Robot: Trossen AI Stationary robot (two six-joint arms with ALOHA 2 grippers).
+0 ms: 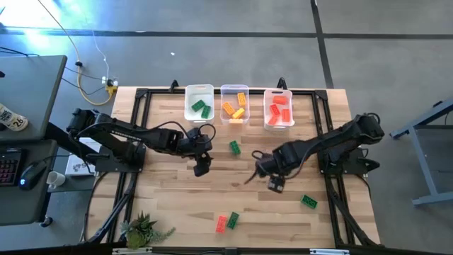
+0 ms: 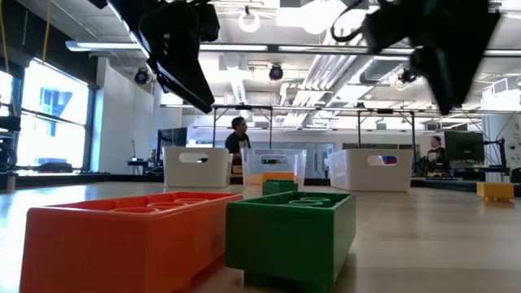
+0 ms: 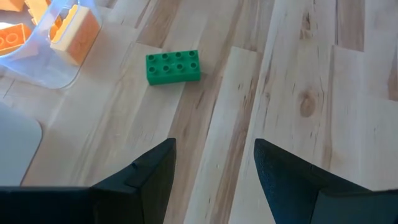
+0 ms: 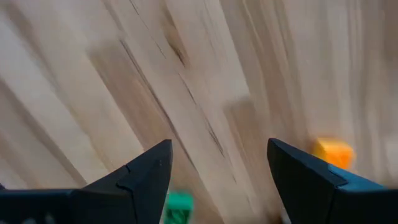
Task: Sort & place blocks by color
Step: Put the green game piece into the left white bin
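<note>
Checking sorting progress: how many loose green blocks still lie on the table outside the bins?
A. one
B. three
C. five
B: the high view shows one green block near the bins, one at the right, and one beside a red block.

Both arms are dark, nearly black, built of jointed tubular links on black frame mounts. The left arm (image 1: 134, 136) carries thin black cable loops along its links, and so does the right arm (image 1: 333, 142). Each ends in two flat, matte black fingers (image 3: 146, 177) with angled, tapering tips.
</note>
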